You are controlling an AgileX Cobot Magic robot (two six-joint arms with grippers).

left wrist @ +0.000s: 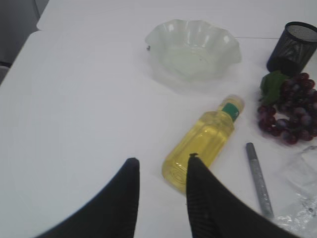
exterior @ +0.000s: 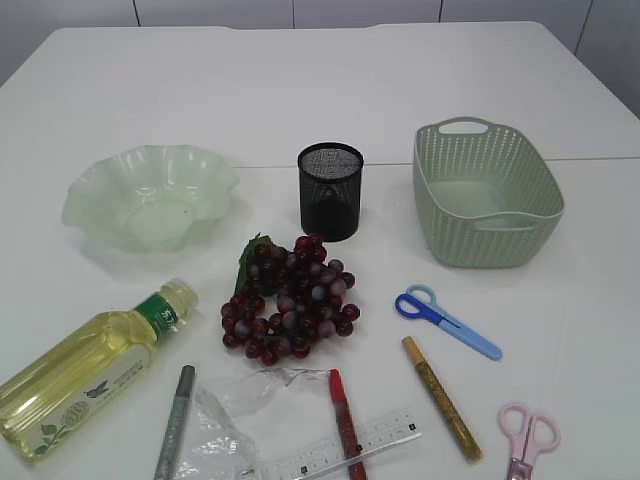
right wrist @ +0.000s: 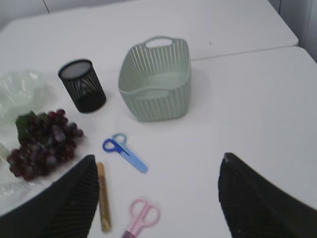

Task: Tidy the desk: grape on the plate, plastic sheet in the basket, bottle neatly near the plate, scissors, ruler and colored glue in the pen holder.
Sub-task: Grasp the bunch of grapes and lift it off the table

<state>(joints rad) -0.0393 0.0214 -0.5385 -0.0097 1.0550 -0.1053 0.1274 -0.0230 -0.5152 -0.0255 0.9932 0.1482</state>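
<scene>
Dark red grapes [exterior: 290, 300] lie in a bunch on the white table [exterior: 300, 90], between the black mesh pen holder [exterior: 330, 190] behind them and the crumpled plastic sheet [exterior: 240, 415] in front. The pale green plate [exterior: 150, 195] sits to the left, the green basket [exterior: 485, 195] to the right. The bottle [exterior: 85, 365] lies on its side near the silver glue pen [exterior: 175, 420]. A red glue pen [exterior: 346, 420] crosses the ruler [exterior: 340, 450]; gold glue pen [exterior: 440, 397], blue scissors [exterior: 445, 320] and pink scissors [exterior: 525, 440] lie apart. The left gripper [left wrist: 161, 173] hangs over the table with jaws parted, holding nothing; the right gripper [right wrist: 158, 173] is spread wide, likewise unladen.
</scene>
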